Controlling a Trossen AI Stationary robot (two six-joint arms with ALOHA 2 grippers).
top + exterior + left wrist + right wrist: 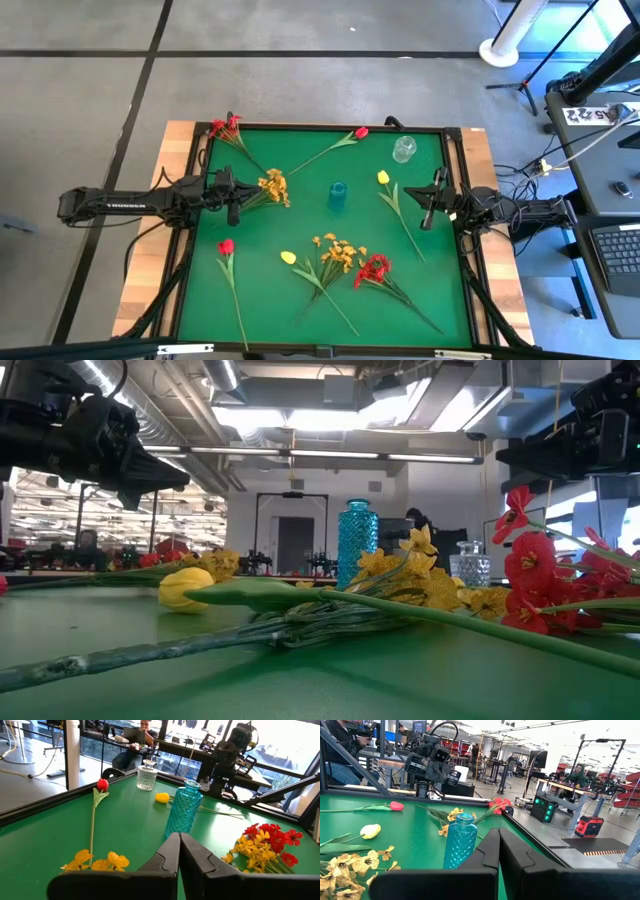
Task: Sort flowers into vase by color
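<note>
Eight artificial flowers lie flat on the green table. Along the far side are a red cluster (225, 128), a red tulip (360, 132), a yellow cluster (272, 186) and a yellow tulip (383, 177). Along the near side are a red tulip (226, 246), a yellow tulip (288, 257), a yellow-orange cluster (340, 252) and a red cluster (374, 268). A blue vase (338, 196) stands upright mid-table and a clear glass vase (404, 149) stands behind it. My left gripper (232, 195) (179, 837) hovers shut beside the yellow cluster. My right gripper (430, 205) (498, 832) hovers shut right of the yellow tulip.
A raised dark rim (320, 129) frames the green mat, with wooden table edges outside it. The low view shows both arms held above the table. Bare mat lies between the blue vase and the near flowers. Seated people show in the room beyond.
</note>
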